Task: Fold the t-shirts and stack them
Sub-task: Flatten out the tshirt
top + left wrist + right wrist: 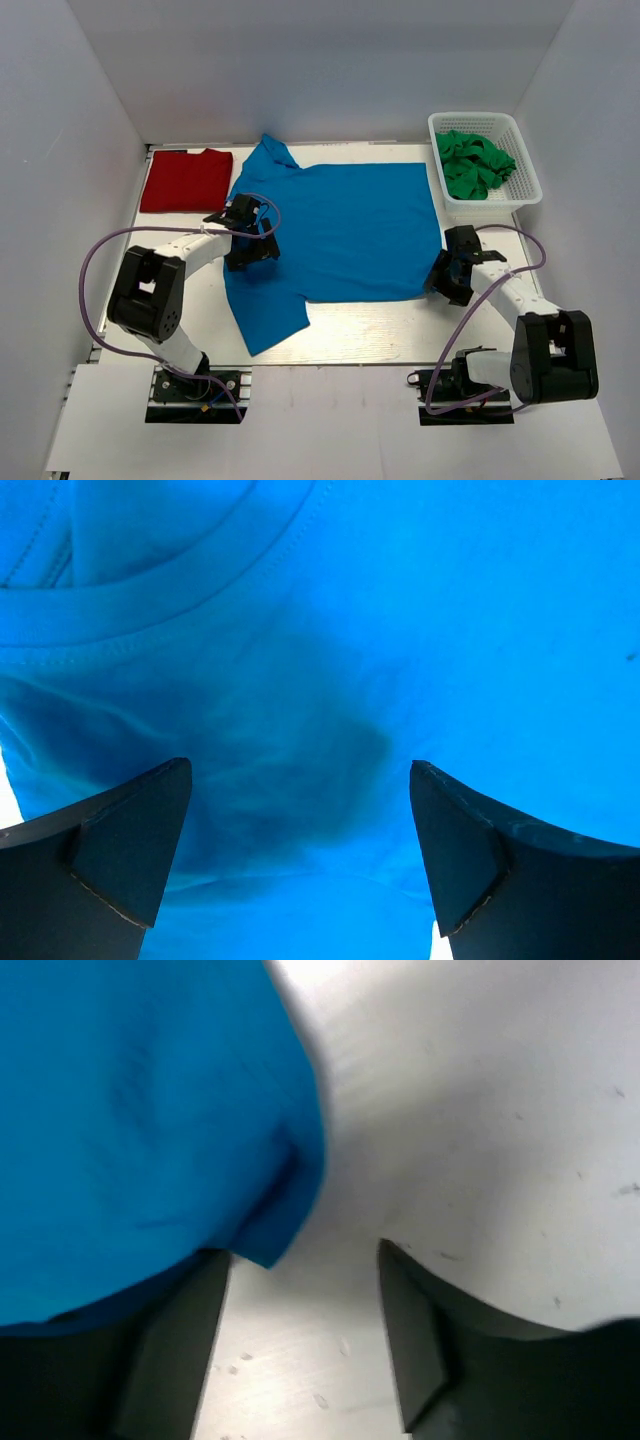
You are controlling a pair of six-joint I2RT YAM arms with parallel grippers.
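- Across the middle of the overhead frame, we note the blue t-shirt (340, 225) spread flat on the white table (380, 335). Its collar points left, with one sleeve reaching toward the upper left and the other toward the lower left.
- Upper left: the red t-shirt (185, 180) lies folded in a neat rectangle near the blue shirt's upper sleeve. We cannot tell whether they touch.
- Upper right: a white basket (528, 170) holds crumpled green cloth (475, 165) and stands just beside the blue shirt's far right corner.
- Left of centre: the left gripper (250, 238) is over the collar end of the blue shirt. In its wrist view the jaws are spread wide with nothing clamped. Blue cloth fills the frame, and the collar seam curves across the upper left.
- Lower right of the shirt: the right gripper (447, 272) is at the hem corner. Its wrist view is blurred. The fingers (170, 1360) stand apart with bare table in the gap. The shirt corner lies beneath the finger at lower left, and we see no pinch on it.
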